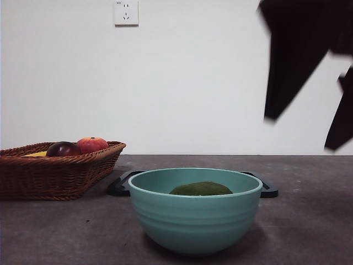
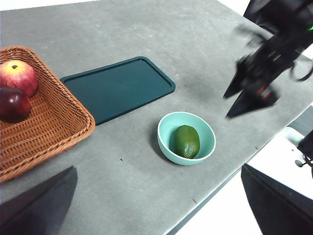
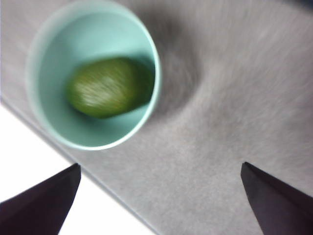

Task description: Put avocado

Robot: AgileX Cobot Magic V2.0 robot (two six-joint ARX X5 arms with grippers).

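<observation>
While you look at the front view, you'll see the avocado [image 1: 200, 189] is lying inside the teal bowl [image 1: 194, 221], only its top showing above the rim. From the left wrist view it lies on its side at the bowl's bottom, and that bowl sits close to the worktop's [image 2: 146, 39] near edge.

Your right gripper [image 2: 234, 103] hangs in the air off to one side of the bowl, jaws spread wide, nothing between them. The right wrist view is blurry but shows the same: both jaws far apart, bowl and avocado below.

Your left gripper [image 2: 156, 205] is up high, looking down over the whole worktop, jaws also spread and holding nothing.

Just behind the bowl there's a dark tray [image 2: 119, 87] lying flat. Over at the worktop's end sits a wicker basket [image 2: 44, 132] with a red apple [image 2: 17, 77], a dark red-purple fruit [image 2: 13, 104] touching it, and something yellow [image 1: 36, 154] you can barely make out.
</observation>
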